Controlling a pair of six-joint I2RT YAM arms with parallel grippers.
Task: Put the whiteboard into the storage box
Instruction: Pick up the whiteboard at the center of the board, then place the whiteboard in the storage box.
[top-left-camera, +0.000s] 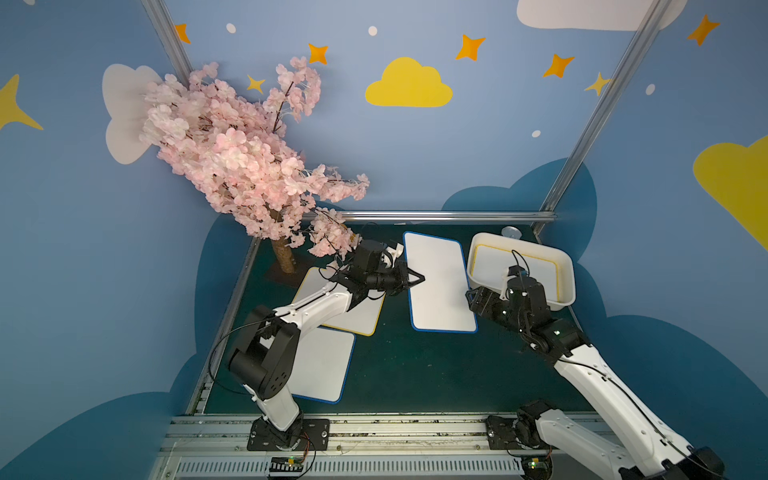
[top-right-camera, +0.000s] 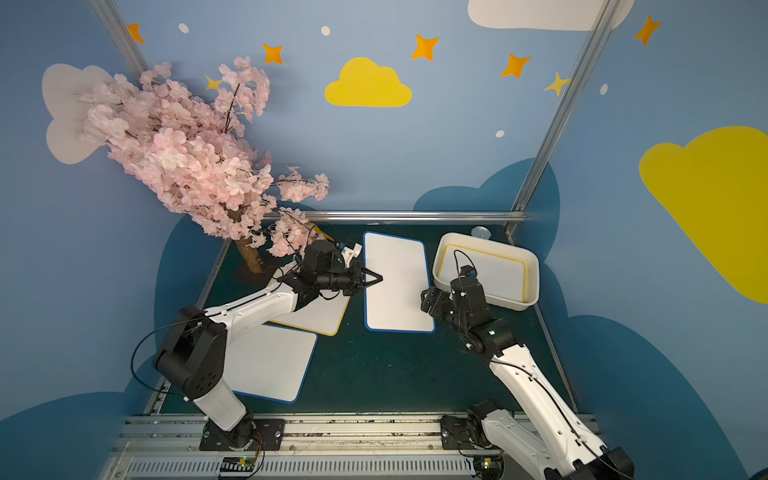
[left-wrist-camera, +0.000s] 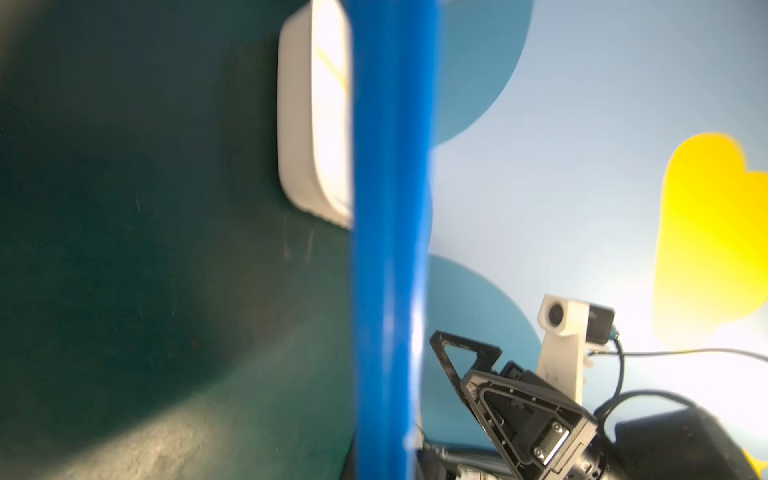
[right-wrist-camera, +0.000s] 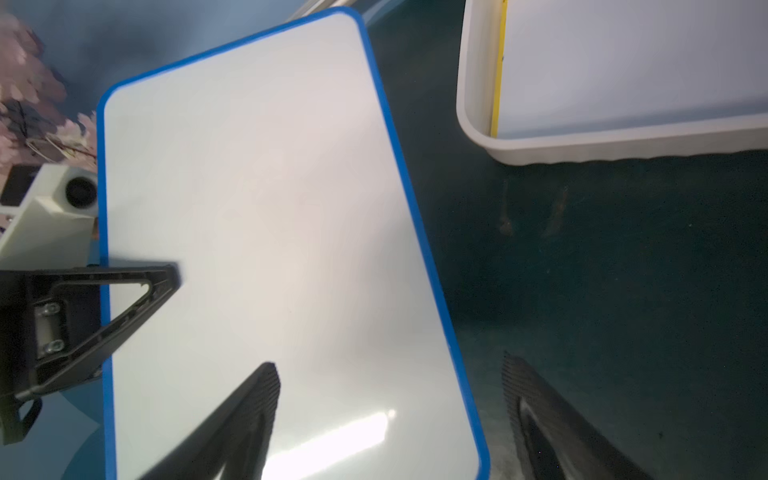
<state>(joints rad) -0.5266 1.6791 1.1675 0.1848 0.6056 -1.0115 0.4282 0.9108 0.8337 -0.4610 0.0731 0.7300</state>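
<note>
Left hand (top-left-camera: 419, 278): fingers together, clamped on the left long edge of the blue-edged whiteboard (top-left-camera: 440, 282). In the right wrist view one finger (right-wrist-camera: 166, 276) lies on the board's white face just inside the blue rim. The left wrist view shows that blue rim (left-wrist-camera: 390, 208) running straight out from the hand, blurred.

Whiteboard: mid-surface, long sides running front to back, between the two arms. Cannot tell from above whether the gripped side is off the surface (top-left-camera: 415, 374).

Right hand (right-wrist-camera: 386, 361): fingers wide apart, holding nothing, at the board's right edge near its front corner. One finger is over the white face, the other over the green surface. Contact cannot be judged.

Storage box (top-left-camera: 566, 282): just right of the whiteboard at the back, not touching it. A yellow-edged board (top-left-camera: 494, 266) lies flat inside.

Left side: another yellow-edged board (top-left-camera: 361, 316) under the left arm, its front edge overlapping a second blue-edged board (top-left-camera: 320, 365). Blossom tree (top-left-camera: 232, 153) at the back-left corner. Silver can (top-left-camera: 511, 232) behind the box.
</note>
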